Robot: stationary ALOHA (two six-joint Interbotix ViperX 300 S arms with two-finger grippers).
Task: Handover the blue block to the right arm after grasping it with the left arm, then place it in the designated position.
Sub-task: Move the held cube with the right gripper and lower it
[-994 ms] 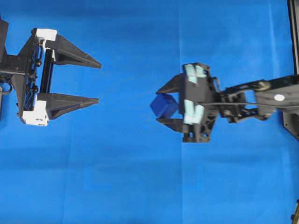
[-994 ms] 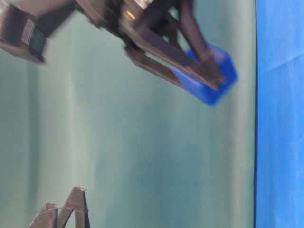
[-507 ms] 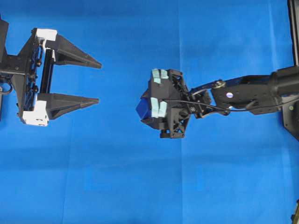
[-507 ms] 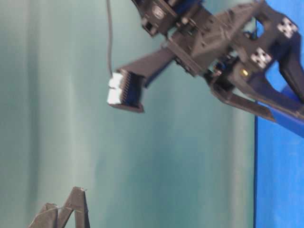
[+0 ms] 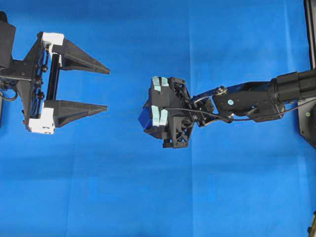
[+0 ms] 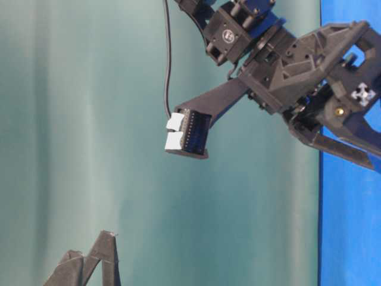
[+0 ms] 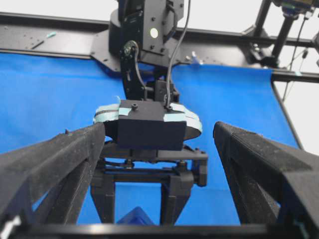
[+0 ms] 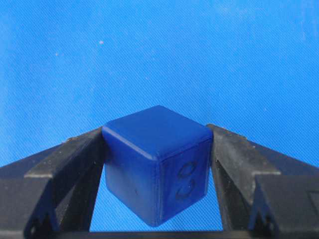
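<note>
The blue block (image 8: 154, 159), a small dark-blue cube, sits clamped between the two black fingers of my right gripper (image 8: 155, 129), hanging corner-down over the cloth. From overhead, the right gripper (image 5: 150, 117) with teal tape points down at mid-table, and only an edge of the blue block (image 5: 144, 119) peeks out on its left. My left gripper (image 5: 107, 89), the one with white corner pieces, is open wide and empty, well left of the block. In the left wrist view the blue block (image 7: 133, 217) shows low between the spread fingers (image 7: 60, 159). The designated position is out of view; no mark shows.
Bright blue cloth (image 5: 148, 197) covers the table. A black frame (image 5: 310, 34) runs along the right edge and black rails (image 7: 60, 30) cross behind the right arm's base. The table-level view shows the right arm (image 6: 286, 59) before a teal backdrop.
The right gripper has carried the block leftward and lowered it toward the cloth. The left gripper stayed open and shifted only slightly.
</note>
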